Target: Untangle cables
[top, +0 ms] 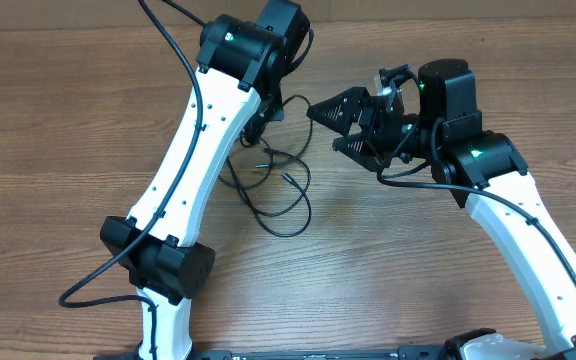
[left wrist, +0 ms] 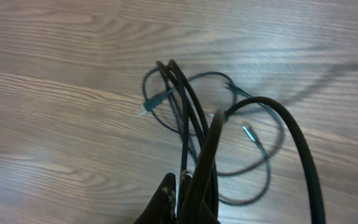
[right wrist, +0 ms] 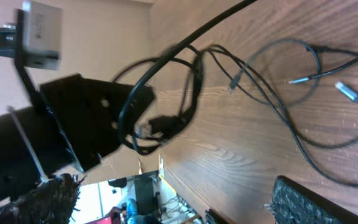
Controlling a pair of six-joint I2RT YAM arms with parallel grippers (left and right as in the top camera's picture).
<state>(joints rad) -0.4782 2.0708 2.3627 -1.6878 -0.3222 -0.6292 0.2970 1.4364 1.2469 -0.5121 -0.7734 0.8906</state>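
Observation:
A tangle of thin black cables (top: pixel 280 190) lies on the wooden table at centre. My left gripper (top: pixel 261 122) hangs over its upper end, shut on a bunch of cable strands (left wrist: pixel 188 118) that are lifted off the table. In the left wrist view the loops trail down to the wood, with two loose plug ends (left wrist: pixel 145 110) lying there. My right gripper (top: pixel 326 128) is open and empty, just right of the left gripper and pointing at it. In the right wrist view the left gripper (right wrist: pixel 86 124) holds the looped cables (right wrist: pixel 166 124), and my right gripper's jaws (right wrist: pixel 173 193) stand wide apart.
The left arm's own thick black cable (top: pixel 173 50) runs along the arm and out of the top of the overhead view. Bare wood lies around the tangle. The table's far edge (right wrist: pixel 166 168) shows in the right wrist view.

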